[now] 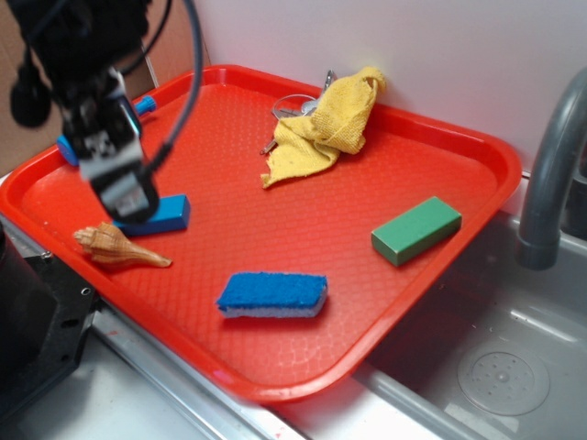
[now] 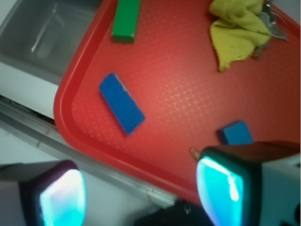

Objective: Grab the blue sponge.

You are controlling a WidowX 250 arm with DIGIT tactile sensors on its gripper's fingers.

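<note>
1. Blue sponge (image 1: 272, 295) lies flat on the red tray (image 1: 303, 220), fuzzy blue face up with a pale layer showing along its lower edge; in the wrist view it (image 2: 122, 103) sits well ahead of the claw and off toward the pad seen on the left side of that view.
2. Claw (image 2: 141, 190) hangs above the tray with its two pads spread wide and nothing between them; the exterior view shows it (image 1: 124, 188) blurred, high over the tray's side away from the faucet.
3. Blue block (image 1: 158, 216) lies out past the right-hand pad in the wrist view, and a seashell (image 1: 117, 247) rests just beside that block.
4. Main risk: the claw could go for the block, which shares the sponge's colour, or knock the shell.
5. Second risk: the sponge sits diagonal to the pads in the wrist view, so without wrist rotation they may catch corners and spin it.
6. Farther from the claw, a green block (image 1: 416, 230) and a yellow cloth (image 1: 323, 126) lie clear of the path.
</note>
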